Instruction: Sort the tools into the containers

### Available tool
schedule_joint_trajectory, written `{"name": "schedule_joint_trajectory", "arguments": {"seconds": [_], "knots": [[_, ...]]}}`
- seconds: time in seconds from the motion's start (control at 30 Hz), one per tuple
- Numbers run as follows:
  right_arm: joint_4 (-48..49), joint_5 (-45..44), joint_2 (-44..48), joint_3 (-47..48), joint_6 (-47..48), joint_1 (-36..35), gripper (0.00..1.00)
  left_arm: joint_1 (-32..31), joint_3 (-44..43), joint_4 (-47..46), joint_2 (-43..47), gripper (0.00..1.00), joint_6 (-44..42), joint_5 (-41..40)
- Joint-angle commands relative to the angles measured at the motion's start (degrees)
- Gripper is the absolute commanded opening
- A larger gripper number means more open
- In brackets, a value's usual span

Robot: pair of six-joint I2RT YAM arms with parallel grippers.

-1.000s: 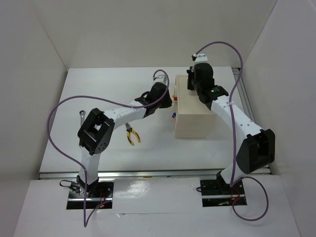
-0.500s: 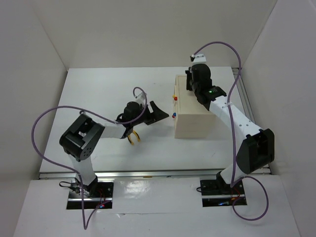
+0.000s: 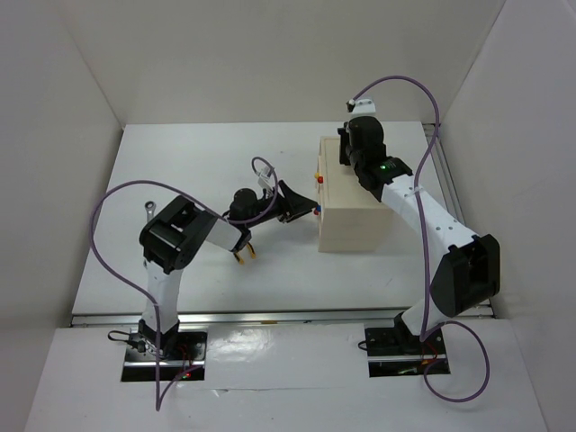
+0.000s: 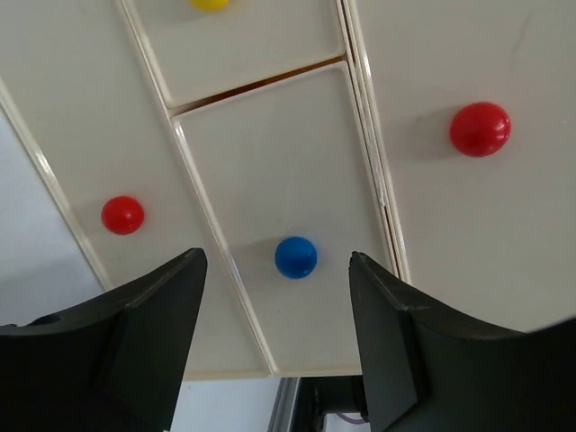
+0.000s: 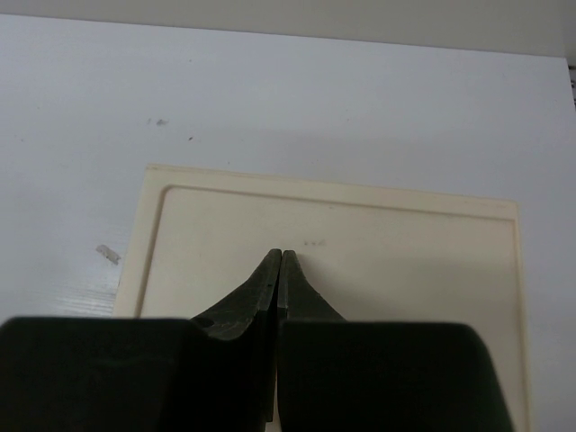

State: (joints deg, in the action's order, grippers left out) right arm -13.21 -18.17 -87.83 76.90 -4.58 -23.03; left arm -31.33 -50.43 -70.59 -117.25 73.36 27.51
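Note:
The beige box [image 3: 355,202] of containers stands right of centre. In the left wrist view its drawer fronts fill the picture, with a blue knob [image 4: 296,256], two red knobs [image 4: 122,214] [image 4: 480,129] and a yellow knob [image 4: 210,4] at the top edge. My left gripper [image 3: 301,209] [image 4: 275,270] is open just in front of the blue knob, one finger on each side, holding nothing. My right gripper [image 5: 281,256] is shut and empty, its tips on the box's top [image 5: 405,252]. Yellow-handled pliers [image 3: 243,254] lie partly under my left arm.
A silver wrench [image 3: 148,209] lies on the white table [image 3: 198,153] beside my left arm's elbow. White walls enclose the table on the left, right and back. The purple cables [image 3: 108,243] loop beside both arms.
My left gripper let go at the box's upper front, drew back and opened. It now faces the blue knob lower down. The right arm has barely moved.

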Motion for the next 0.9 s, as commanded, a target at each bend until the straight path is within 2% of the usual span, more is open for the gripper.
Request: {"name": "schedule_joint_trajectory", "arguments": {"seconds": [0.0,0.17,0.27,0.4,0.5,0.67,0.73,0.8,0.87], "knots": [[-15.7,1.4,-4.5,-3.8,-0.1,-0.7,0.0,-0.3,-3.1,-10.2,-2.7,0.75,2.9,1.4],[-15.7,1.4,-5.0,-3.8,-0.1,-0.7,0.0,-1.4,-5.0,-8.0,-4.6,0.65,4.2,2.2],[-15.7,1.4,-5.0,-3.8,-0.1,-0.7,0.0,-2.0,-5.0,-8.0,-4.6,0.65,4.2,1.6],[-15.7,1.4,-5.5,-3.3,-0.1,-0.7,0.0,-2.0,-5.6,-10.0,-6.5,0.57,6.2,2.2],[-15.7,1.4,-5.5,-3.3,-0.1,-0.7,0.0,-2.5,-6.2,-10.0,-6.5,0.55,7.5,2.8],[-15.7,1.4,-5.5,-3.3,-0.1,-0.7,0.0,-3.6,-6.2,-15.3,-8.3,0.55,11.7,3.3],[-15.7,1.4,-6.0,-3.3,-0.1,-0.7,0.0,-3.6,-7.0,-17.2,-9.1,0.51,14.2,4.1],[-15.7,0.9,-6.0,-3.3,-0.1,-0.7,0.0,-4.2,-7.6,-19.2,-9.8,0.51,16.3,4.7],[-15.7,0.9,-6.0,-3.3,-0.1,-0.7,0.0,-4.8,-7.6,-19.9,-10.4,0.45,17.5,4.7]]}}
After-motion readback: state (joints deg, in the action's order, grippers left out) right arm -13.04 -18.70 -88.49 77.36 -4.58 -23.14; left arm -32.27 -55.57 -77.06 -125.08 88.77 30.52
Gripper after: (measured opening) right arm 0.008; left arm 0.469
